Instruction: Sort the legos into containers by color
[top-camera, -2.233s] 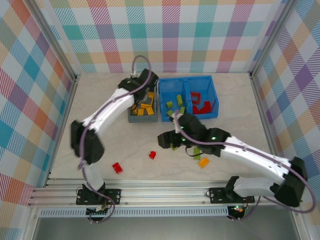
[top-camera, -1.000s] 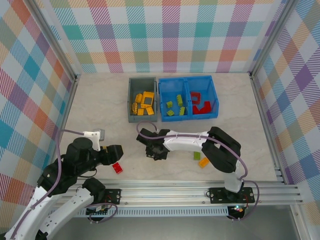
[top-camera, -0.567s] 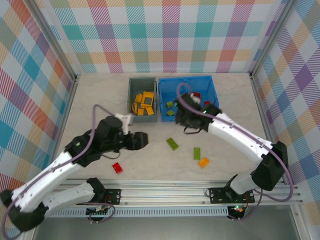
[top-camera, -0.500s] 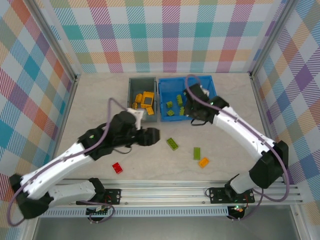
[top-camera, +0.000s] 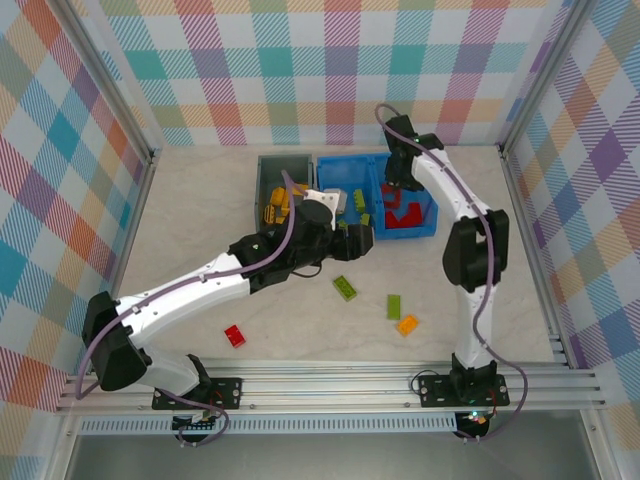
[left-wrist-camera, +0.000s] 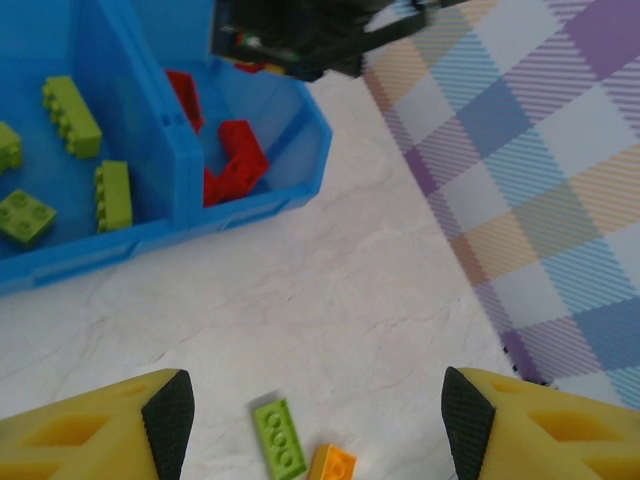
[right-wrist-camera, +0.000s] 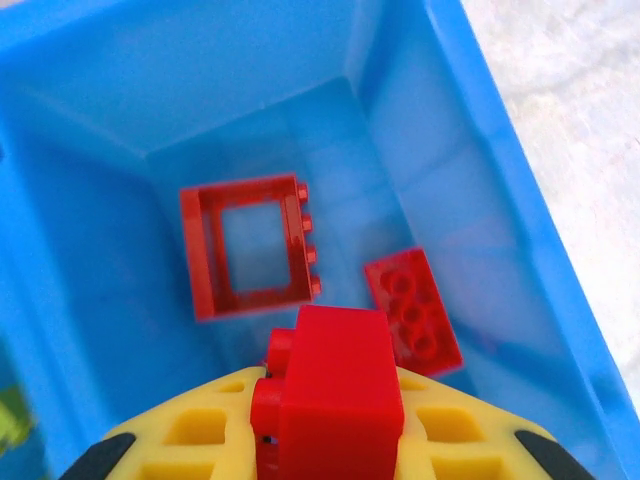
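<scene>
My right gripper (right-wrist-camera: 325, 435) is shut on a chunky red lego (right-wrist-camera: 335, 385), held above the right compartment of the blue container (right-wrist-camera: 520, 250). Below it lie a red hollow frame (right-wrist-camera: 250, 245) and a flat red brick (right-wrist-camera: 412, 310). In the top view the right gripper (top-camera: 398, 172) hangs over that compartment. My left gripper (left-wrist-camera: 316, 425) is open with nothing in it, hovering above the table in front of the blue container (top-camera: 420, 160). Beneath it are a green lego (left-wrist-camera: 280, 450) and an orange lego (left-wrist-camera: 333, 465). Green legos (left-wrist-camera: 72, 115) fill the left compartment.
Loose on the table are a green brick (top-camera: 344, 288), another green brick (top-camera: 393, 306), an orange brick (top-camera: 407, 325) and a red brick (top-camera: 235, 336). The grey container (top-camera: 268, 180) with yellow legos is partly hidden under my left arm. Plaid walls close in the back and sides.
The right gripper rose from the table's middle to above the blue container's right compartment, carrying the red lego. The left arm swept from the near left toward the blue container's front.
</scene>
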